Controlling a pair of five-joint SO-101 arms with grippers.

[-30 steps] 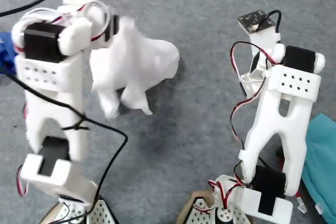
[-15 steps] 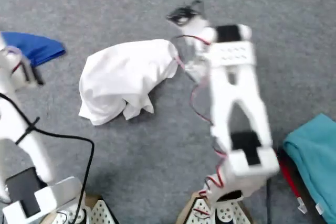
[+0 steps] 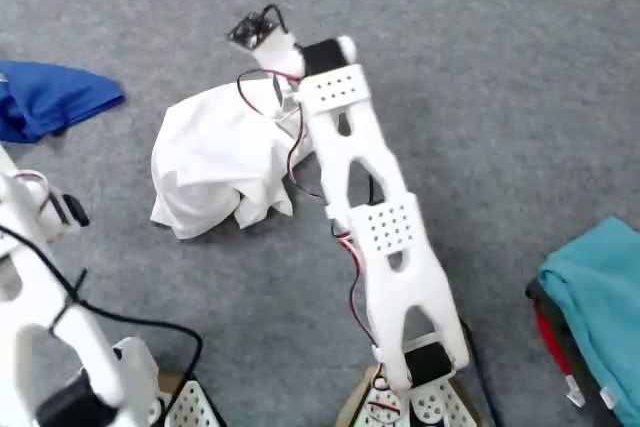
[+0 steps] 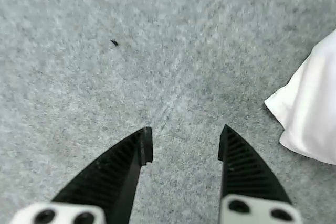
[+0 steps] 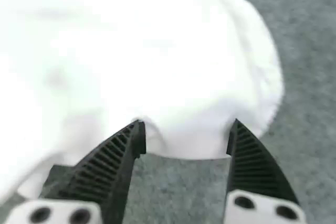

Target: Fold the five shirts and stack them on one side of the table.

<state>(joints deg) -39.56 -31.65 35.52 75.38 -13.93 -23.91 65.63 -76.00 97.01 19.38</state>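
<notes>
Shirt [image 5: 157, 51], white, at tips of part-open right gripper [image 5: 186, 129]; left gripper [image 4: 186, 135] released over table [image 4: 131, 51].

left end effector [image 4: 184, 142] — jaws apart | right end effector [image 5: 185, 137] — jaws apart, stretched far out

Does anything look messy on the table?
Yes. The white shirt lies crumpled in a lump on the table, not folded. The blue shirt is bunched at one edge, the teal shirt at the opposite edge, not stacked.
</notes>
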